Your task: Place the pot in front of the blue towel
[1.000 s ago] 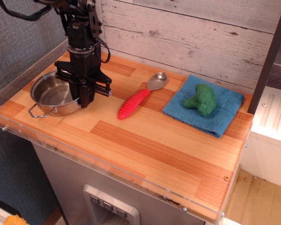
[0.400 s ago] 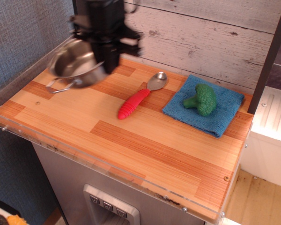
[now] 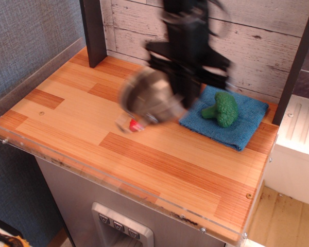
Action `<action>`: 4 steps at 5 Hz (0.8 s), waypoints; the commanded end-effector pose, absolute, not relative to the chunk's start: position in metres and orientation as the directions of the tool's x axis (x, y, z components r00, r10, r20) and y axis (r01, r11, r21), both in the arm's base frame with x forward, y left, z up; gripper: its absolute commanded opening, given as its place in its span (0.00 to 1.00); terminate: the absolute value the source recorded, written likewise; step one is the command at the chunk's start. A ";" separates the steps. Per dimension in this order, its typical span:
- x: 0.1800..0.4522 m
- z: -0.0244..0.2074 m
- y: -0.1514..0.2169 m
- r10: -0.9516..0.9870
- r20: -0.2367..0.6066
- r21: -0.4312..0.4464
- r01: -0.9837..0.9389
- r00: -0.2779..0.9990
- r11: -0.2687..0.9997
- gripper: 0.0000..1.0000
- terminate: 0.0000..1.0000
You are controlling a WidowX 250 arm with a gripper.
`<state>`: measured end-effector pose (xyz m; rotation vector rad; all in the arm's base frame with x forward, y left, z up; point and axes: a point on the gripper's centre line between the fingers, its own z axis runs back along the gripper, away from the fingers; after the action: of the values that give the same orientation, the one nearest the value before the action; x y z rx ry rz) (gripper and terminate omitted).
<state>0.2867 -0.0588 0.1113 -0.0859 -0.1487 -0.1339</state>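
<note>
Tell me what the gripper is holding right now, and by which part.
The gripper holds the pot in the air, apparently by its rim; motion blur hides the exact hold.

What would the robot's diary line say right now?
gripper: shut on pot | pot: airborne, blurred | blue towel: holds broccoli | placement: not yet done

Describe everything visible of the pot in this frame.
The pot shows as a motion-blurred, round, shiny grey metal shape, lifted clear of the wooden counter and tilted. It hangs at the gripper, which appears to hold its rim, left of the blue towel. Handles are too smeared to make out.
</note>
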 end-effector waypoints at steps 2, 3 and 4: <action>0.272 0.073 -0.085 -0.187 0.073 -0.037 0.190 0.980 0.981 0.00 0.00; 0.266 0.062 -0.083 -0.179 0.038 -0.047 0.180 0.983 0.983 0.00 0.00; 0.259 0.055 -0.085 -0.183 0.009 -0.054 0.183 0.983 0.982 0.00 0.00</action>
<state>0.2632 -0.0895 0.0442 -0.0497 0.0233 -0.1877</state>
